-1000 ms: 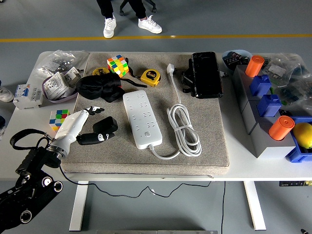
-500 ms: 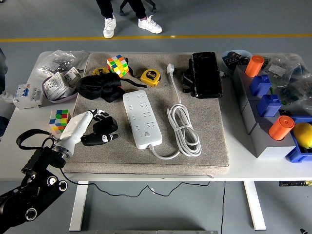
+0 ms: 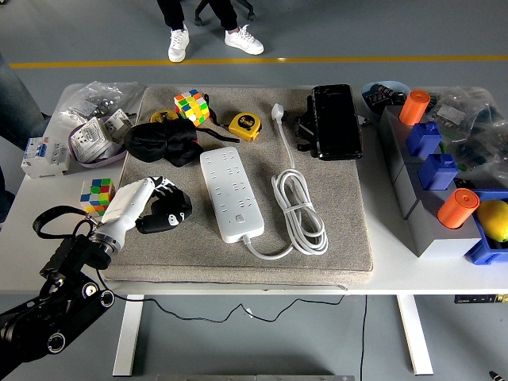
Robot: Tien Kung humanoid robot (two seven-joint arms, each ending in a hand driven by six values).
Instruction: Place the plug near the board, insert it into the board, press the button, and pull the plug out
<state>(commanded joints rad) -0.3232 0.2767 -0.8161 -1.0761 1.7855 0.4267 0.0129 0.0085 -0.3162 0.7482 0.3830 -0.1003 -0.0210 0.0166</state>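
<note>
My left hand (image 3: 151, 200) is curled around the black plug (image 3: 165, 213) on the grey mat (image 3: 341, 198), just left of the white power board (image 3: 230, 192). Fingers are wrapped over the plug's top, though I can't tell how firm that grasp is. Right hand's nowhere in view. Plug sits near the board but not touching it, sockets all empty, so insertion is the step in hand, I'd say. Risks now: the plug is chunky and could twist in my grip as I lift, so the prongs meet the socket crooked. Push sideways and the light board may skid toward its coiled white cable (image 3: 300, 208).
</note>
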